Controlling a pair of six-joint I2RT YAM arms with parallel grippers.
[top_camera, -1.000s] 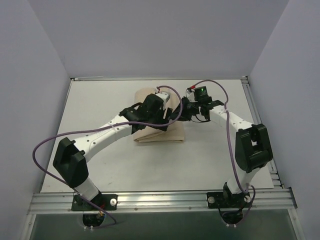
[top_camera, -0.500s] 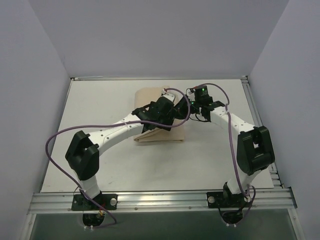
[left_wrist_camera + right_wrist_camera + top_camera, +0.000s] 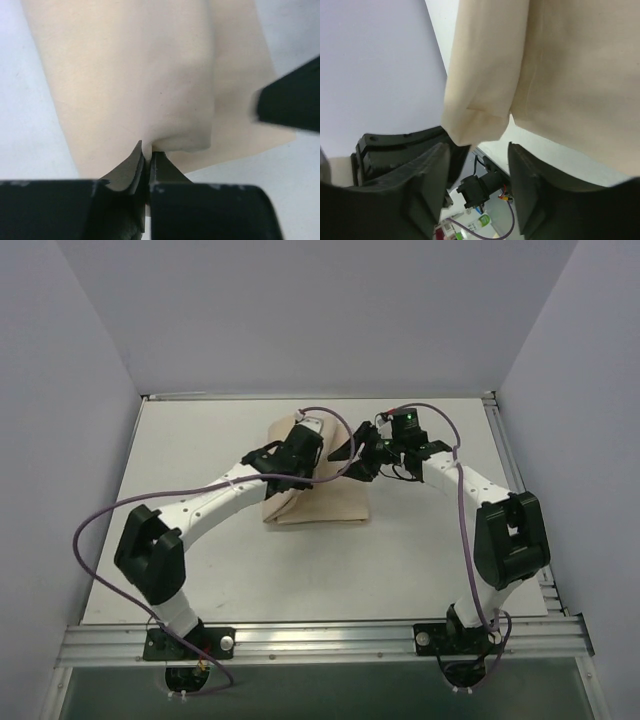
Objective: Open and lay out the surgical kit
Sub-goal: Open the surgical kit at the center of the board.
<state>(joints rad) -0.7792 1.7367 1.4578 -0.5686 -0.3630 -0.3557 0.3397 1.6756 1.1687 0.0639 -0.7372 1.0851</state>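
So, a handoff had just happened. A second earlier the left gripper [image 3: 146,150] stood wide and the right gripper [image 3: 479,147] was clamped; now it was the reverse. The left fingers were pinched tight on a fold of the beige cloth wrap [image 3: 325,505], at the near edge of a raised flap in the left wrist view. The right jaws had parted, with a flap corner hanging just at the gap between them. It was probably no longer gripped, though that view was too close to be sure of contact. The wrap lay on the table [image 3: 200,440], toward the far side and mostly folded, with the left gripper over its middle and the right one reaching in from its right side. No steel tray or instruments showed; likely they were inside the bundle. For the task: the flap was now the left arm's to pull open, and the right was free to back off and take another fold. Unwrapping was at an early stage, layout not begun.
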